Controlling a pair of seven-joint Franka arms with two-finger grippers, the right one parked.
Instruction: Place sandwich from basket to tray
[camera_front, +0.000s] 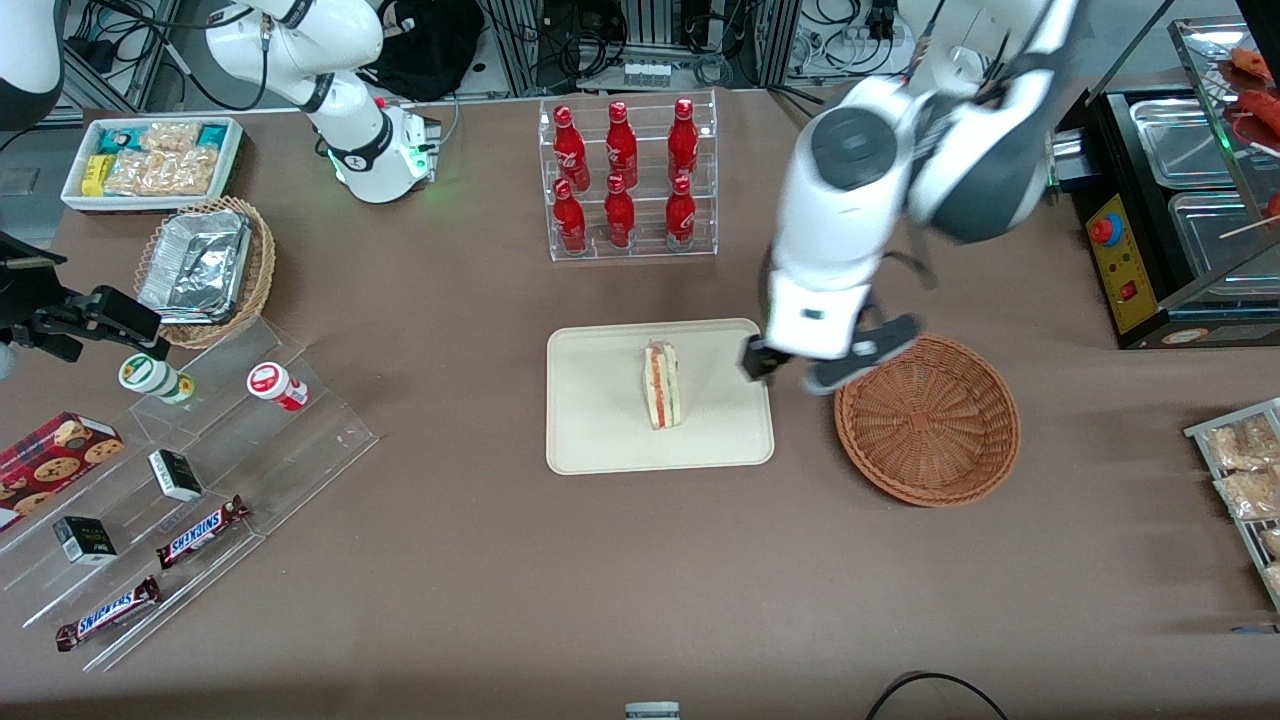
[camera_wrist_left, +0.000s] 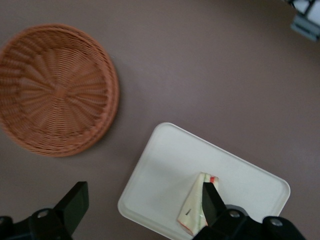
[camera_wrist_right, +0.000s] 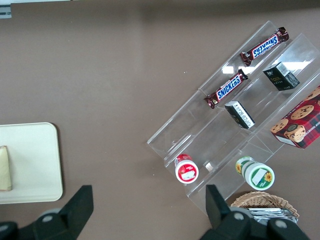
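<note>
Front view tells most of it: the sandwich (camera_front: 662, 384) already lies on the cream tray (camera_front: 600, 440), near the tray's middle, and the reddish-brown wicker basket (camera_front: 930, 420) beside the tray holds nothing that I can see. So the placing looks done, judging by how things lie.

The left arm's gripper (camera_front: 790, 375) hangs in the air above the gap between tray and basket, just over the tray's edge on the working arm's side. From the wrist camera its two dark fingers (camera_wrist_left: 75, 202) stand wide apart with nothing between them, and one fingertip only overlaps the sandwich (camera_wrist_left: 197, 205) by line of sight; it looks well above it, not touching. That spread, empty hand fits a release rather than a grasp.

The sandwich rests on its edge, I'd say, with its bread slices upright on the flat tray (camera_wrist_left: 165, 165) instead of lying flat. Its long axis runs from the bottle rack's (camera_front: 628, 180) direction toward the front camera, with the red, orange and green filling stripes running along that same line. Which end is the wedge's point I cannot tell.
</note>
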